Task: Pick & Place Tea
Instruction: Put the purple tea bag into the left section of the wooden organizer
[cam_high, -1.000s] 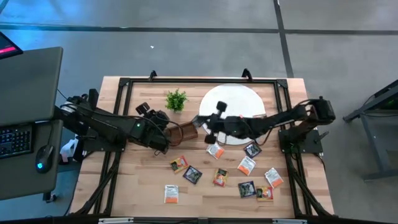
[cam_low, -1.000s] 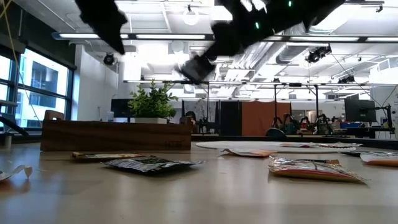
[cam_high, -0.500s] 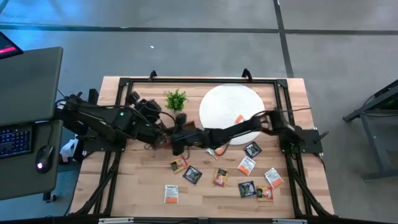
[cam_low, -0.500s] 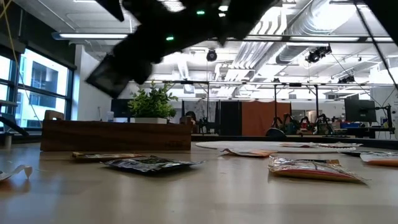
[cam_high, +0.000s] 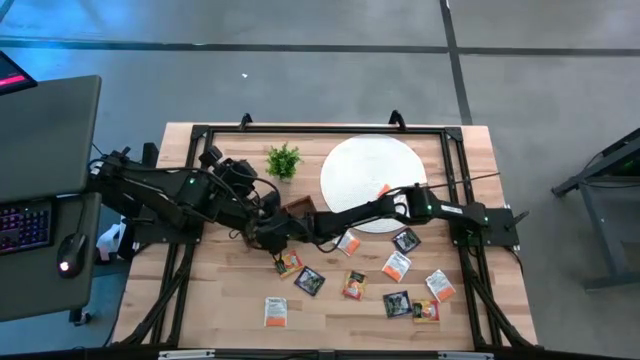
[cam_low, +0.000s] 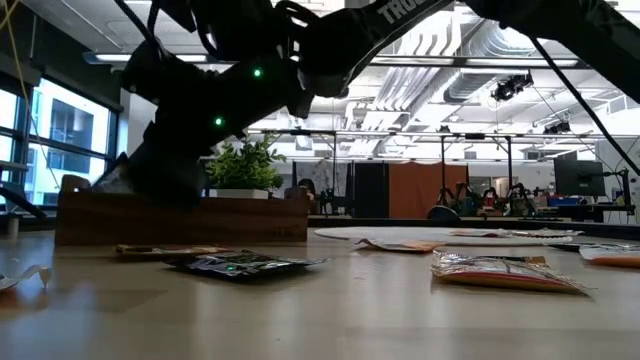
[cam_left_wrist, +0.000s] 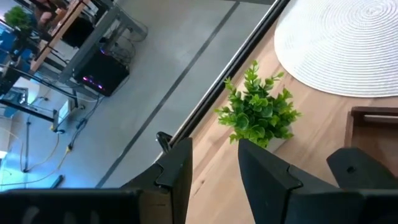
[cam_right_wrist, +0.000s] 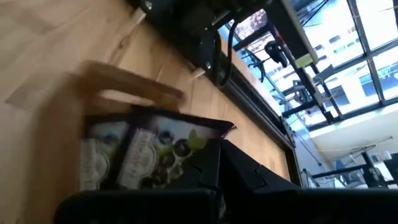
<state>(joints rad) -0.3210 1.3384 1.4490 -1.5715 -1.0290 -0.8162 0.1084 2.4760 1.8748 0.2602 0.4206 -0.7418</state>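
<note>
My right gripper (cam_high: 272, 232) reaches across from the table's right and hangs low over the left part of the brown divided tray (cam_high: 300, 209), shut on a black tea sachet with a green mark (cam_right_wrist: 146, 149). The tray's wooden wall (cam_right_wrist: 127, 93) shows just behind the sachet. My left gripper (cam_left_wrist: 214, 165) is open and empty, raised beyond the tray's far left corner, near the green plant (cam_left_wrist: 257, 114). Several more sachets (cam_high: 309, 281) lie flat on the near half of the table. One orange sachet (cam_high: 383, 191) rests on the white disc (cam_high: 368, 163). My right gripper pinches the black sachet between its two fingers at one edge (cam_right_wrist: 189, 149). The fingers (cam_right_wrist: 249, 177) come slanting down from the table's right. The sachet sticks out ahead of them, tilted, over the tray; whether it touches the wood cannot be told.
The plant (cam_high: 283, 160) stands just beyond the tray, between the left gripper and the disc. Both arms crowd the tray's left end. In the low view, sachets (cam_low: 240, 264) lie in front of the tray (cam_low: 230, 220). A black frame runs along the table edges (cam_high: 320, 131).
My right arm has swung from beside the white disc toward the table's left and come down over the tray, carrying the black sachet. My left gripper has drawn back from the tray toward the far left and up.
</note>
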